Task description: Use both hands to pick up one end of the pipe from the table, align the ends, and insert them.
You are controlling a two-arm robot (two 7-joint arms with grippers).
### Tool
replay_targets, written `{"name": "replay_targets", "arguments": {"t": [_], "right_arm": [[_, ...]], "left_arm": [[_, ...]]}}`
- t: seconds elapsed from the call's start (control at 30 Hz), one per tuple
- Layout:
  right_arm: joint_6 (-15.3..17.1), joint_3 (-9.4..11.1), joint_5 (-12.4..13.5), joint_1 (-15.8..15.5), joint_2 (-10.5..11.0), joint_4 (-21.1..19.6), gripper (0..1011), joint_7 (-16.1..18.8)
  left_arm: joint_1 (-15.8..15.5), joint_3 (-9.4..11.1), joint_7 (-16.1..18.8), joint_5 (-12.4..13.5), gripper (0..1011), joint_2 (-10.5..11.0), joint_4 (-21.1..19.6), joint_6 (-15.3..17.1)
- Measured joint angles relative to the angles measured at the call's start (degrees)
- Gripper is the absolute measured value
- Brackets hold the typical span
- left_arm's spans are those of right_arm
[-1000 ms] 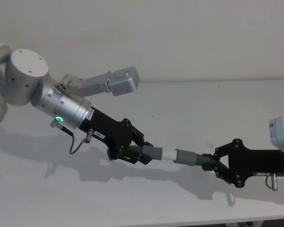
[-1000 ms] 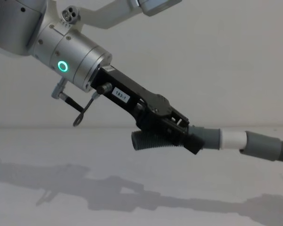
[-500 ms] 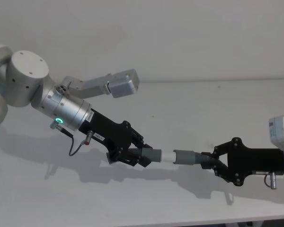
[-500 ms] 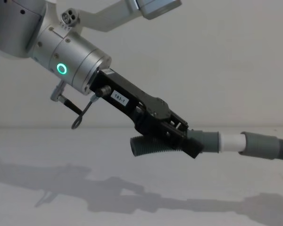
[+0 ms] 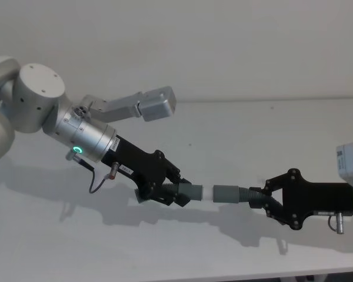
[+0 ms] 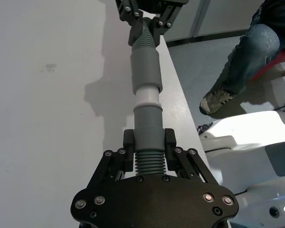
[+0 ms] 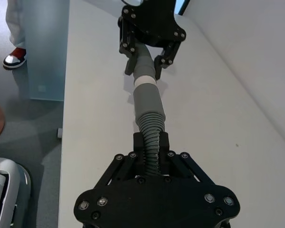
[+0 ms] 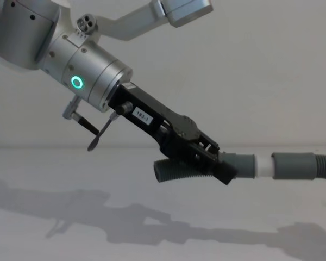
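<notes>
Both pieces of the pipe hang in line above the white table (image 5: 235, 135). My left gripper (image 5: 173, 194) is shut on the smooth cuff of the left piece (image 8: 176, 170), next to the ribbed part; this cuff (image 8: 242, 165) ends in the white plug tip (image 8: 264, 166). That tip sits partly inside the open grey cuff (image 5: 226, 193) of the right piece, leaving a short white band (image 6: 146, 97) showing. My right gripper (image 5: 262, 200) is shut on the ribbed part of the right piece (image 7: 149, 107). In the right wrist view the left gripper (image 7: 145, 52) faces it head-on.
The table's front edge (image 6: 180, 95) runs close beside the joined pieces, with floor and a white robot base (image 6: 247, 156) beyond it. A grey panel (image 7: 42, 47) stands off the table's side. Shadows of both arms fall on the table (image 8: 152, 228).
The two pieces have closed on each other and levelled out. The white band between the cuffs is shorter now, with the plug tip deeper in the right cuff.
</notes>
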Motion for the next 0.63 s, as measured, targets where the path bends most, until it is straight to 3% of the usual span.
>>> {"name": "replay_targets", "arguments": {"t": [0.63], "right_arm": [[-0.67,-0.29,-0.32,0.02,0.48,-1.26,153,0.47]], "left_arm": [[0.01,-0.56,0.82,0.38,336,-0.89,0.89,0.34]]}}
